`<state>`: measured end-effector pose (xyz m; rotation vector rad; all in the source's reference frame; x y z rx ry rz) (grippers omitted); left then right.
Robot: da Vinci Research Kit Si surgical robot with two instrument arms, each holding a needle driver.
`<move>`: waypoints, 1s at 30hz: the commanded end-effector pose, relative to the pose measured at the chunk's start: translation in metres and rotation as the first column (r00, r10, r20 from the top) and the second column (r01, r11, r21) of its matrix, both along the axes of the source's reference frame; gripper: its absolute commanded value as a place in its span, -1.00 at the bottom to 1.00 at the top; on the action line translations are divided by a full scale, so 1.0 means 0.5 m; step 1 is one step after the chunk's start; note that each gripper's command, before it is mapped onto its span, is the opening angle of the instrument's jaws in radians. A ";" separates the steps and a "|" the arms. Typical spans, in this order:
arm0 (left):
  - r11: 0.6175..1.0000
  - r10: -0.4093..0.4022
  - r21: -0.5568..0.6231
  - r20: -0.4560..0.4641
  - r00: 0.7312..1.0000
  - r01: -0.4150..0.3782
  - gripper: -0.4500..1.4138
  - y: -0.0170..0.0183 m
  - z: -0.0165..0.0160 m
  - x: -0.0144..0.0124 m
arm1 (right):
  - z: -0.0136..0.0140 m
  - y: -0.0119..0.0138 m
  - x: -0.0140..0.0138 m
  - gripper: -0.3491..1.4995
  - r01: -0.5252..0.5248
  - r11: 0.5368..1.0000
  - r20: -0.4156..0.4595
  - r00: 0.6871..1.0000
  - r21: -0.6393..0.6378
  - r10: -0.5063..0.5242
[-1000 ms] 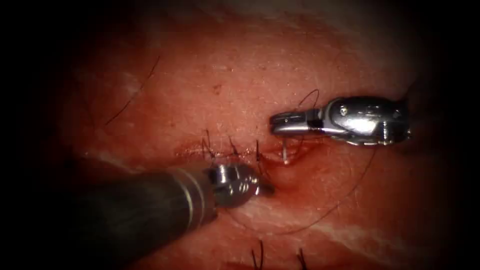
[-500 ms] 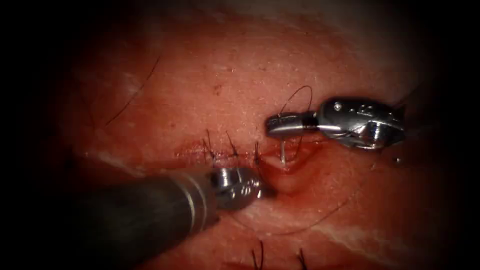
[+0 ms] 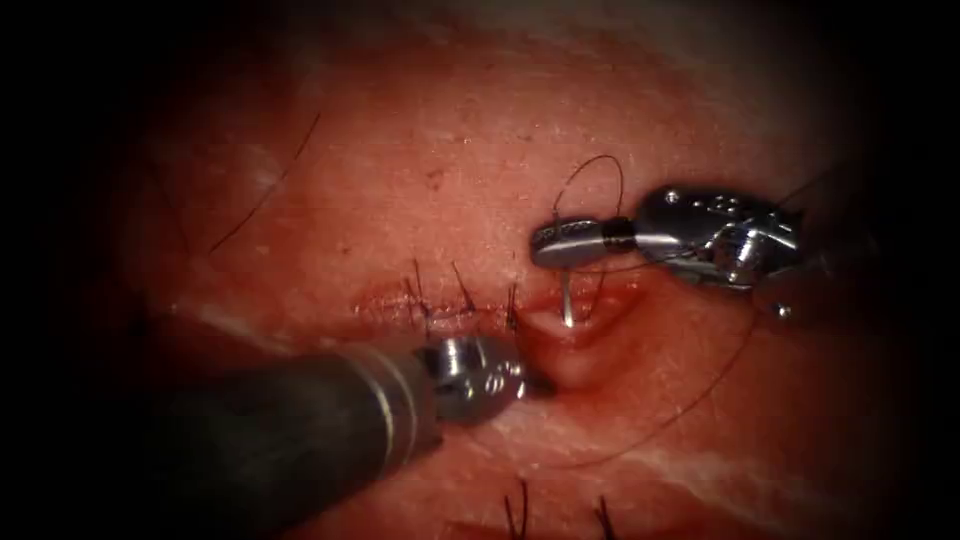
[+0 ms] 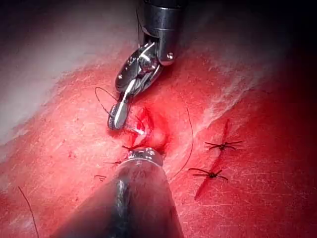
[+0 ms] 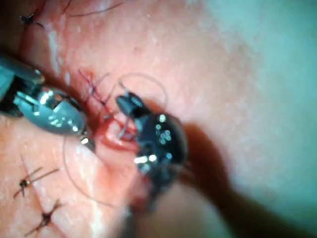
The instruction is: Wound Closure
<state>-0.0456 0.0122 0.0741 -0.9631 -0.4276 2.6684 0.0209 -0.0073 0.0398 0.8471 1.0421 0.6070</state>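
My right tool (image 3: 562, 243) is shut on the curved needle (image 3: 567, 300) near its rear end, just above the open right end of the cut (image 3: 570, 330). The needle runs straight down from the jaws and its point sits in the tissue inside the cut. My left tool (image 3: 533, 381) comes in from the lower left, shut on the near lip of the cut and holding it apart. Thread (image 3: 592, 172) loops above the right jaws, and a long arc (image 3: 690, 400) lies on the tissue to the right. In the left wrist view the right tool (image 4: 118, 118) holds the needle (image 4: 139, 130).
Three tied stitches (image 3: 462, 296) with short cut ends close the cut's left part. More knots (image 3: 520, 515) lie on the near tissue (image 3: 450, 150). Red fluid wets the cut. The left shaft (image 3: 280, 430) covers the lower left.
The right tool's wrist has rolled and its jaws have lifted slightly, so more needle shows above the tissue. The thread loop above it has grown. The cut gapes wider.
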 end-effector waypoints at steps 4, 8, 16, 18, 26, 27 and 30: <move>1.000 0.003 0.001 0.002 1.000 -0.003 -1.00 -0.0009 0.0019 -0.0012 | 0.0017 -0.0016 0.0008 -1.00 -0.028 0.993 0.012 1.000 0.111 0.027; 1.000 0.003 0.001 0.002 1.000 -0.003 -1.00 -0.0008 0.0020 -0.0011 | 0.0022 -0.0030 0.0007 -1.00 -0.042 0.971 0.038 0.999 0.234 0.034; 1.000 0.004 0.001 0.003 1.000 -0.004 -1.00 -0.0008 0.0021 -0.0009 | 0.0018 -0.0058 0.0011 -1.00 -0.061 0.912 0.051 0.998 0.406 0.044; 1.000 0.004 0.001 0.003 1.000 -0.004 -1.00 -0.0007 0.0022 -0.0008 | 0.0014 -0.0068 0.0012 -1.00 -0.073 0.891 0.064 0.997 0.448 0.050; 1.000 0.006 0.002 0.005 1.000 -0.006 -1.00 -0.0004 0.0024 -0.0003 | -0.0021 -0.0108 0.0021 -1.00 -0.085 0.849 0.051 0.996 0.521 0.069; 1.000 0.007 0.002 0.005 1.000 -0.007 -1.00 -0.0004 0.0024 -0.0003 | -0.0025 -0.0113 0.0021 -1.00 -0.082 0.846 0.048 0.997 0.527 0.067; 1.000 0.006 0.000 0.003 1.000 -0.006 -1.00 -0.0003 0.0024 -0.0002 | -0.0034 -0.0122 0.0020 -1.00 -0.087 0.834 0.054 0.996 0.545 0.069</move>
